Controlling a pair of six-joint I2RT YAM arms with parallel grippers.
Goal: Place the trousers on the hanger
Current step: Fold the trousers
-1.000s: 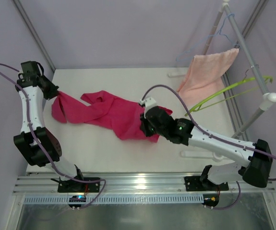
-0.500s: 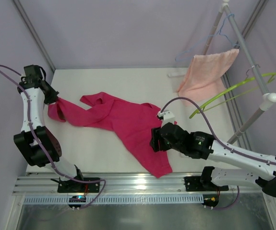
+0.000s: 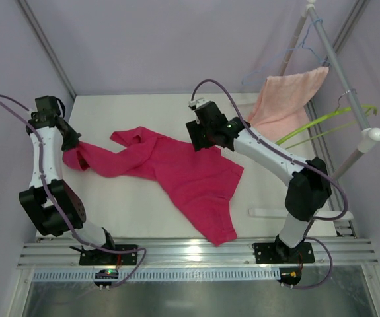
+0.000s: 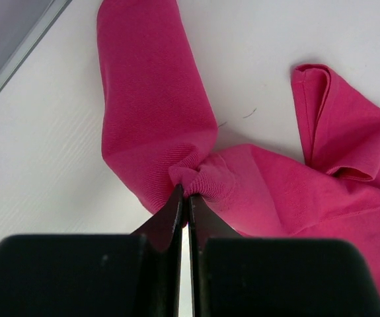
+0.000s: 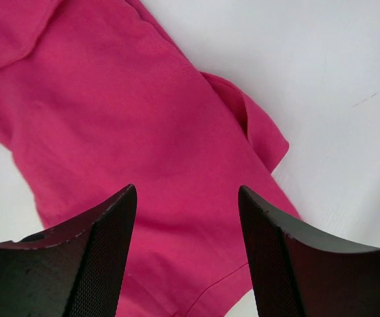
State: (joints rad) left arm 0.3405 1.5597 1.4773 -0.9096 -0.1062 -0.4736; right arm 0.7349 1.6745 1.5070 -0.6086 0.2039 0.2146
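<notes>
The trousers [image 3: 176, 172] lie spread flat on the white counter [image 3: 130, 211], 1 leg running toward the near edge and the other stretching left, with a folded flap at the far side. At the trousers' left end, the left hand [image 3: 71, 142] is pinched tight on a bunched fold of the cloth; the left wrist view shows its 2 dark fingers [image 4: 176, 211] pressed together with a knot of pink fabric [image 4: 156, 125] caught at their tips [image 4: 184, 191]. Over the trousers' far right edge hangs the right hand [image 3: 199, 135], its 2 fingers [image 5: 104, 224] spread wide apart and holding nothing, the pink cloth [image 5: 110, 132] and a small turned-up corner lying below the gap [image 5: 188, 191]. Well to the right of the trousers, off the counter, the lime-green hanger [image 3: 335, 114] hangs from a slanting rack pole [image 3: 342, 72]. Farther back on that pole, right of the trousers, hang a pale salmon towel [image 3: 285, 99] and a thin light-blue wire hanger [image 3: 289, 56].
</notes>
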